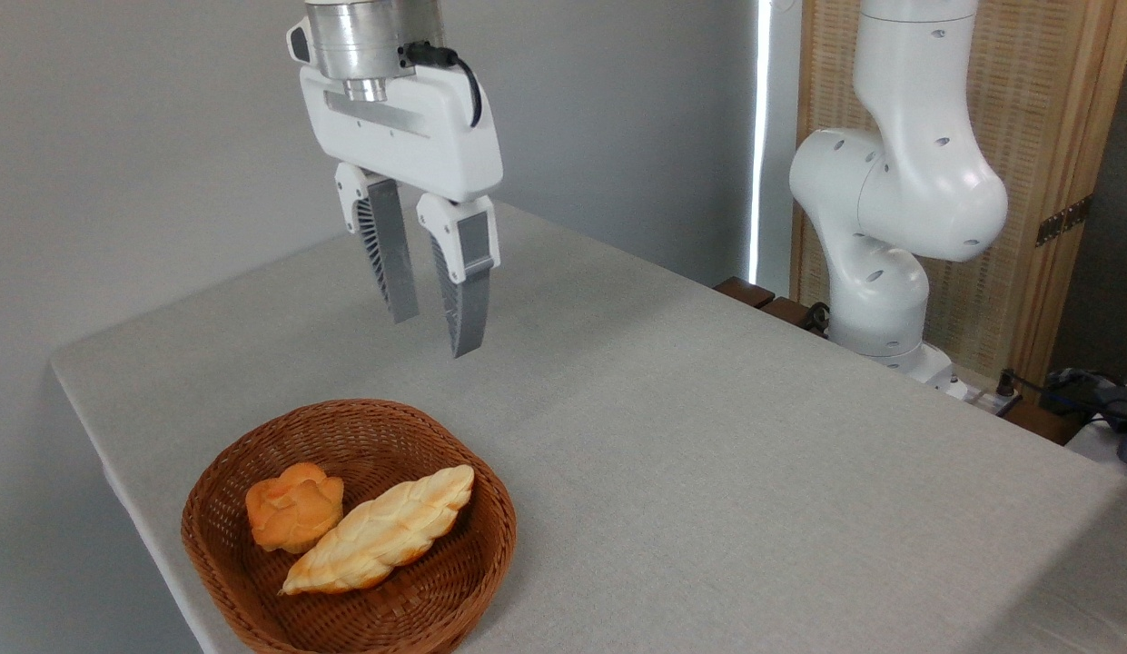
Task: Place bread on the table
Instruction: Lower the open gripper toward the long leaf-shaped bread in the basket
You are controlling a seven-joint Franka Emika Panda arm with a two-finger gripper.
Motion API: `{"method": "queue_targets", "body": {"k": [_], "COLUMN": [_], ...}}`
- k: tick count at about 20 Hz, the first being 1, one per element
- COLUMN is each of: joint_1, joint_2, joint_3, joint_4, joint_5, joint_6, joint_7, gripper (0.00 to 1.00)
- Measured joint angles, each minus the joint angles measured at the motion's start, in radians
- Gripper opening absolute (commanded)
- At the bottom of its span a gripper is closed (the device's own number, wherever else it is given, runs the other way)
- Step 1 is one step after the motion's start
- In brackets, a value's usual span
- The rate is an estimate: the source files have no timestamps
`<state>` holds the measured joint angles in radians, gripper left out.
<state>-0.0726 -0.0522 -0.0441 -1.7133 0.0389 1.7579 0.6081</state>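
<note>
The bread (381, 542) lies slantwise in the basket (477, 568) at the worktop's (708, 472) near left, touching the bun (293, 505) on its left, so it must be lifted out. The claw (433, 336) hangs above and beyond the basket, fully open, empty and touching nothing.

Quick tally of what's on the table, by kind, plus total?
Basket: 1
Bread: 1
Bun: 1
Total: 3, both baked items lying inside the basket.
</note>
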Motion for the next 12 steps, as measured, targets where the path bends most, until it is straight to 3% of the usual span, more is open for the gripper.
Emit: {"method": "queue_targets", "body": {"k": [12], "joint_1": [0.000], "joint_2": [0.002], "joint_3": [0.000], "joint_4": [-0.191], "joint_5": [0.000], "joint_6": [0.323], "joint_7": [0.002], "gripper": [1.00]}}
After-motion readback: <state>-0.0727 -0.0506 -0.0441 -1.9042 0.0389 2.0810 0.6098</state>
